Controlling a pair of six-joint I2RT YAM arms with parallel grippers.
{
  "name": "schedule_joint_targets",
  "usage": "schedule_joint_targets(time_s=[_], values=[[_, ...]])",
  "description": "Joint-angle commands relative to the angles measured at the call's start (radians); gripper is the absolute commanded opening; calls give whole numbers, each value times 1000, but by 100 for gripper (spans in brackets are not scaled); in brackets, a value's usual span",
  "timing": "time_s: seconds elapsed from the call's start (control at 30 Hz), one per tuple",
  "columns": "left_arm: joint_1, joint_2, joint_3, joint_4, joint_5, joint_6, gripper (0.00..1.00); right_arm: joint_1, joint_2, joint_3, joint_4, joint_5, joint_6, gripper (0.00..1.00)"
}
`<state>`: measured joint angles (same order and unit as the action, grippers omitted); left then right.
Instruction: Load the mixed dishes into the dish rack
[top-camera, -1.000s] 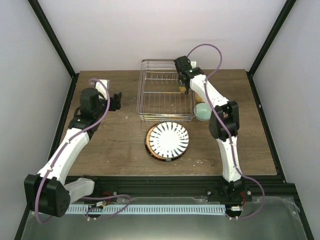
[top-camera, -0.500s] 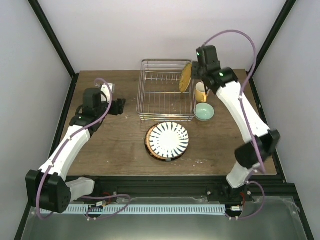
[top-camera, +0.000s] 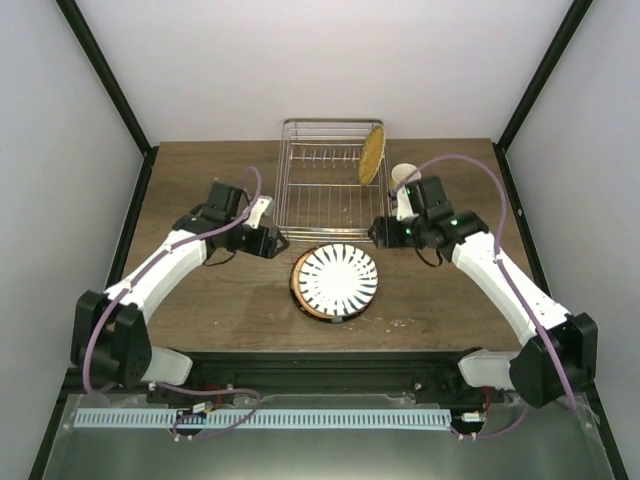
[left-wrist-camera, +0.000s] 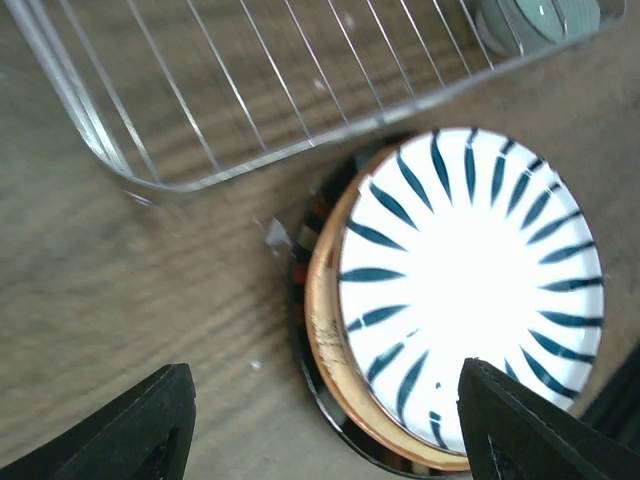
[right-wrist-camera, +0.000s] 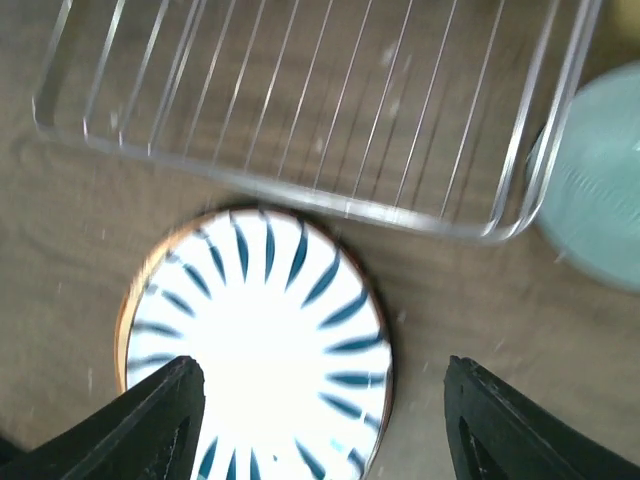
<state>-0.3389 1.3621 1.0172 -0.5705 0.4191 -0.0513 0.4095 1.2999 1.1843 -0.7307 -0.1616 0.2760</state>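
Note:
The dish rack (top-camera: 325, 195) stands at the back centre, with the woven yellow-tan plate (top-camera: 372, 155) upright at its right end. The white striped plate (top-camera: 337, 277) tops a stack in front of the rack, over a tan plate and a dark-rimmed plate (left-wrist-camera: 308, 335). My left gripper (top-camera: 275, 243) is open and empty at the stack's left. My right gripper (top-camera: 379, 232) is open and empty at the stack's upper right. The striped plate lies below both open grippers, left (left-wrist-camera: 325, 440) and right (right-wrist-camera: 320, 430). The mint-green bowl (right-wrist-camera: 600, 190) sits right of the rack. The yellow mug (top-camera: 404, 180) is partly hidden behind my right arm.
The rack's near rail (right-wrist-camera: 300, 195) runs close to the stack's far edge. Black frame posts stand at the table's back corners. Bare wood lies left and right of the stack.
My right arm left the woven plate standing in the rack and came forward beside the stack. My left arm swung right, toward the stack.

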Motion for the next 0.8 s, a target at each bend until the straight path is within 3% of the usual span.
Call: schedule_joint_targets(time_s=[0.0,0.27,0.47,0.77], values=[[-22,93,58,-122,149,12,73,-25,-61,-138,3,-218,42,67],[-91,226,113,-162,201,8,73,-27,-80,-277,18,-289,87,67],[-151,316,158,-190,182,32,68,-27,-31,-289,43,-297,79,48],[-153,347,130,-177,104,46,65,-28,21,-332,77,-272,54,47]])
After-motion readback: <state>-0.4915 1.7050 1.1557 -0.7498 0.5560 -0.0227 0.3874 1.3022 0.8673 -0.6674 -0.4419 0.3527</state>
